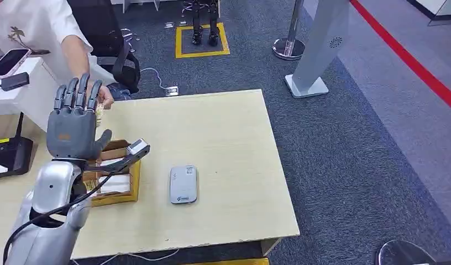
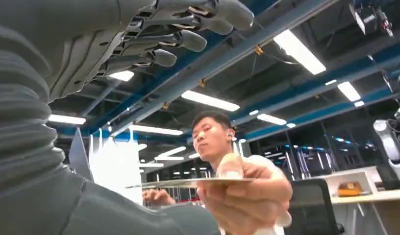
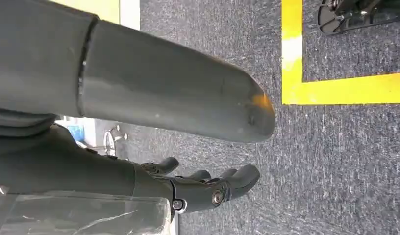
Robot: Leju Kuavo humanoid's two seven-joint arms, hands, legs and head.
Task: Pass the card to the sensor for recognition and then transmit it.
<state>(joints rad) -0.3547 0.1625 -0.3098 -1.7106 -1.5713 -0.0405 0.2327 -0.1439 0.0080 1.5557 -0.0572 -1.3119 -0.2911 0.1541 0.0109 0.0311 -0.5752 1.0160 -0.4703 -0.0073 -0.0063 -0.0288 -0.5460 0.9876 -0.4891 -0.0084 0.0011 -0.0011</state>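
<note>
the card the person's hand offers looks thin, stiff and slick, so pinch its free edge; left hand is spread and empty.

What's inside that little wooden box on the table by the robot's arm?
The box holds what look like pale cards lying flat. The robot's left hand, fingers spread, and a wrist-mounted device cover much of its inside, so how many there are cannot be seen.

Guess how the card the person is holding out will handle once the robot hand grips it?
The card looks stiff: it juts flat past the person's hand without drooping. Seen edge-on it looks very thin, so probably light, and may slip from a loose pinch.
</note>
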